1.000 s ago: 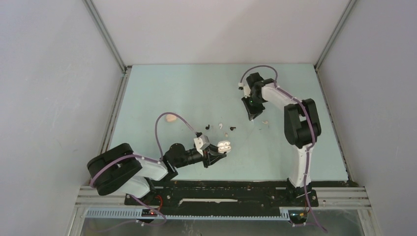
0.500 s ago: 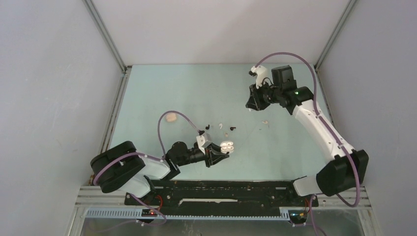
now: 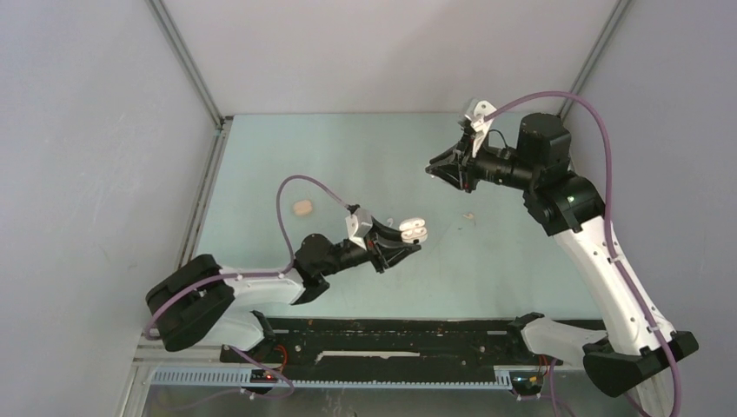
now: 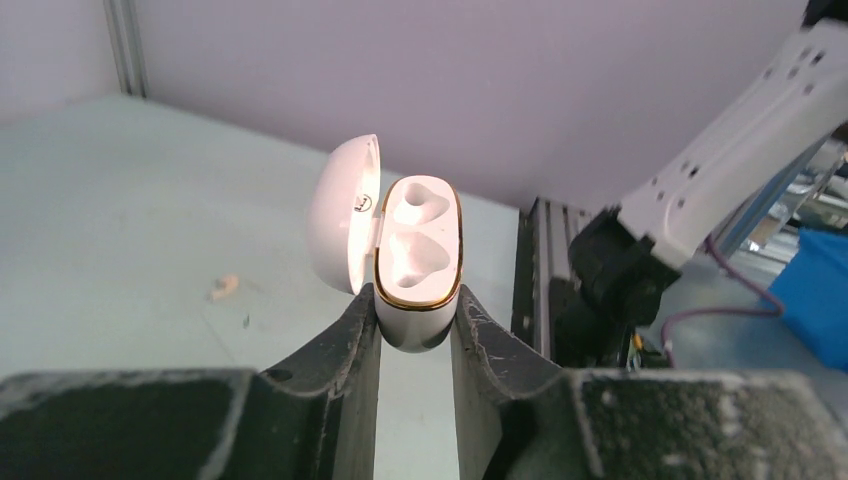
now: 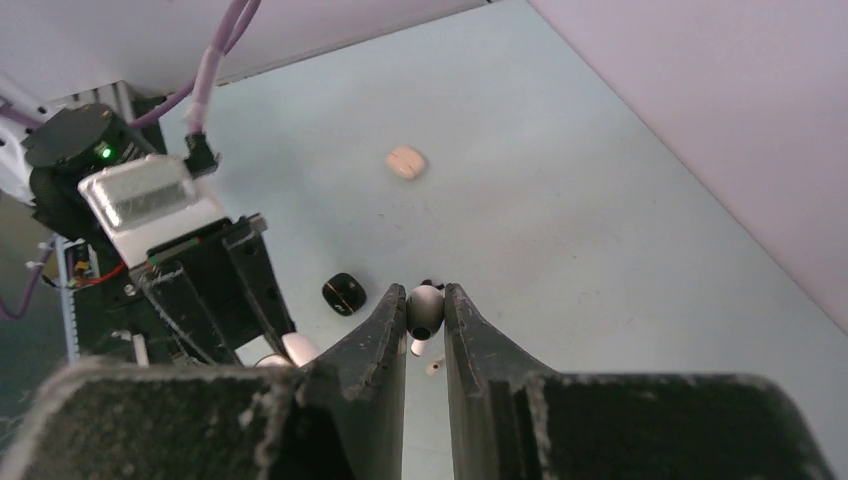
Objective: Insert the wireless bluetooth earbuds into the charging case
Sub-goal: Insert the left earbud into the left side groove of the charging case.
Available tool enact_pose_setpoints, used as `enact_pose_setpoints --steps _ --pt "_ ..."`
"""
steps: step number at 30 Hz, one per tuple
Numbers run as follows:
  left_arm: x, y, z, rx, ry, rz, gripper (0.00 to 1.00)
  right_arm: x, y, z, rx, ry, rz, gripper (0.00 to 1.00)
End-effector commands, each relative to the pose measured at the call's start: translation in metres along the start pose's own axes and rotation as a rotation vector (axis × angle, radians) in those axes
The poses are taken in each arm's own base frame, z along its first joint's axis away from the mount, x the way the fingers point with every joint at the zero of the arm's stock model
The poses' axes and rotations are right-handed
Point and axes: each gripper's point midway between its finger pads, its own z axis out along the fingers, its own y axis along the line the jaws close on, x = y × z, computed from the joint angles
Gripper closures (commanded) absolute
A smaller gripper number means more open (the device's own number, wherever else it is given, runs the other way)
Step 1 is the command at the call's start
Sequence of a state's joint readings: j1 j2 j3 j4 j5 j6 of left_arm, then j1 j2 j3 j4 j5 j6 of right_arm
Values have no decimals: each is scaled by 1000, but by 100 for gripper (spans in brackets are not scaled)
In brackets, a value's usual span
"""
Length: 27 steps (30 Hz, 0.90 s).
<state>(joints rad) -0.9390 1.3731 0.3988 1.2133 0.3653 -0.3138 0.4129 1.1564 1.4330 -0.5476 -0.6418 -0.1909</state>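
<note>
Transfer step judged in hand: 1 earbud [image 5: 424, 310] gripped aloft, charging case [image 4: 418, 250] presented open
The right gripper [image 5: 425, 300] was closed narrowly on the white earbud above the tabletop [image 5: 600, 200]. The left gripper [image 4: 415, 310] was clamped on the charging case, whose lid [image 4: 342, 215] was swung back, both wells seen empty. Next, the earbud would need to be brought over 1 well, stem aligned into it, and released gently

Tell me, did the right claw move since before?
Yes. The right gripper went further up the top view, with the small pale earbud held in it, and now points left.
</note>
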Motion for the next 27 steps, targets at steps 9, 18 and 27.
enact_pose_setpoints --steps 9,18,27 --pt "-108 -22 16 6 -192 38 100 -57 95 -33 -221 -326 -158 100" --pt "-128 -32 11 23 -207 27 100 -50 114 -29 -302 -480 -213 100" --pt "-131 -42 13 68 -198 14 100 -45 111 -19 -286 -494 -225 100"
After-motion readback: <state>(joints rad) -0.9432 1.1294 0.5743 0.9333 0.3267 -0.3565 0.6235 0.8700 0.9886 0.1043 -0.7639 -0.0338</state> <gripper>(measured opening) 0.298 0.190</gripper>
